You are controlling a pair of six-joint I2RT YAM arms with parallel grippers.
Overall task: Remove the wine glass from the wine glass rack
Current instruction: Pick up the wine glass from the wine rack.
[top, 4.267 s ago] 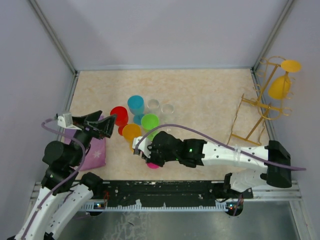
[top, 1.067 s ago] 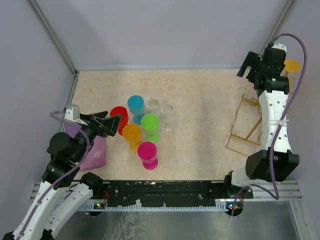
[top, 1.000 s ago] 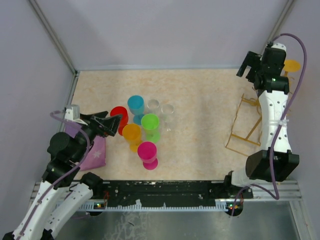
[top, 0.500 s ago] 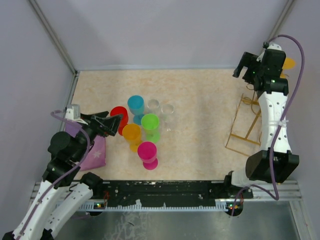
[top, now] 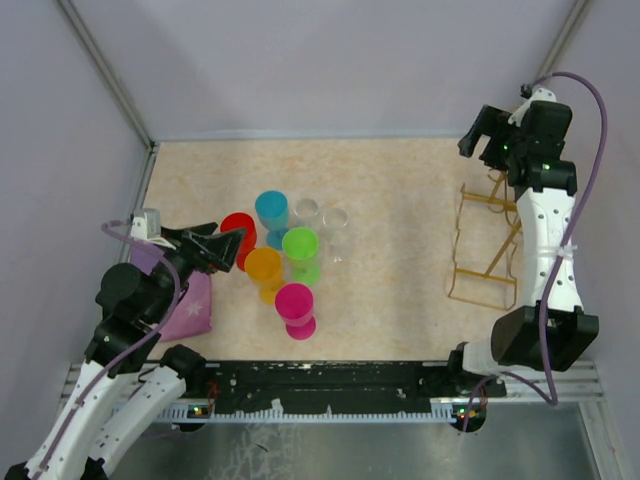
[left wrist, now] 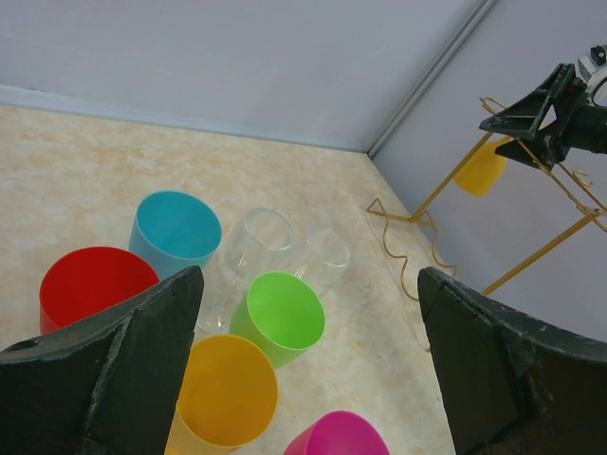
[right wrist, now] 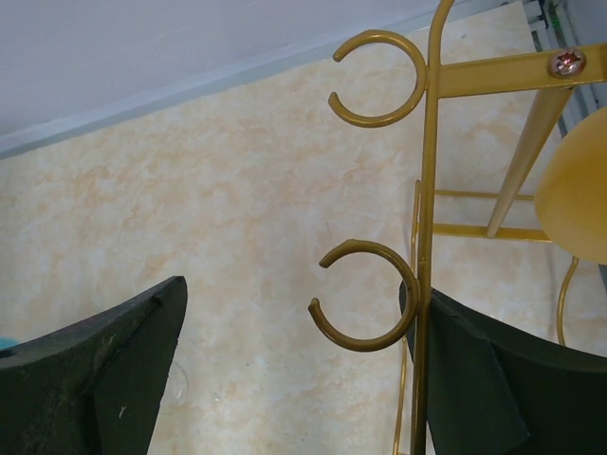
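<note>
The rack (top: 486, 201), a thin gold wire frame, stands on the bench (top: 400, 180). The orange-yellow wine glass (left wrist: 481, 168) hangs bowl-down under the rack's top rail, on the side of the rack nearest the side wall.

The right pincer (right wrist: 296, 294) is up at the rack's top end. It is released, with its fingers spread wide and grasping nothing. Between those fingers sit two of the rack's open hook loops and the upright rod they spring from. The rod runs right along the edge of one finger (right wrist: 493, 379), though whether it touches cannot be told. The glass's bowl lies just beyond that finger, outside the pincer's gap and below the rack's crossbar.

The left pincer (left wrist: 308, 284) is well apart from the rack, toward the opposite side of the bench. It too is released, fingers wide, with nothing in them.

On that same side of the rack stands a cluster of cups: a red cup (top: 238, 228), a blue cup (top: 271, 210), a green cup (top: 299, 243), an orange cup (top: 263, 265) and a pink cup (top: 294, 300). Two clear tumblers (top: 335, 218) stand with them and are the ones nearest the rack. A purple cloth (top: 188, 310) lies farther from the rack than any cup, beside the left arm.
</note>
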